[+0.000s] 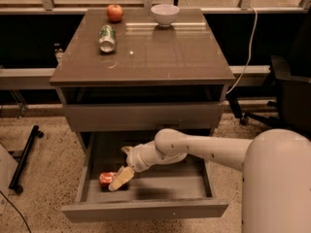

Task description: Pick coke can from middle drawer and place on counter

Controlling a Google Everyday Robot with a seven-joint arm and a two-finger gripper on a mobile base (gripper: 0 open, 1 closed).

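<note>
The two-finger gripper (119, 179), a pale cream tool on the end of a white, rounded robot arm (204, 149), is down inside the open middle drawer (146, 210), a wide, shallow grey-brown tray pulled out below the desk's front edge. The gripper points down and toward the desk's left edge as seen in the camera view. Its tip lies over the near side of the coke can (105, 178), a small red drink can. The gripper is spread open, and it does not have hold of the can.

The coke can rests on the drawer floor, in the left front part of the drawer and near its left wall. The arm reaches in from the drawer's right side, crossing over the right wall.

Above the open drawer sits a plain grey-brown upper drawer front (141, 116), pushed in. Over that lies the counter (160, 57), the desk's glossy grey-brown top slab. A green-and-silver can (107, 38) lies on its side near the counter's back left corner. A red apple (114, 12) sits behind it at the back edge. A small white bowl (164, 13) stands at the middle of the back edge.

Beyond the desk's right edge stands a black office chair (291, 91).
</note>
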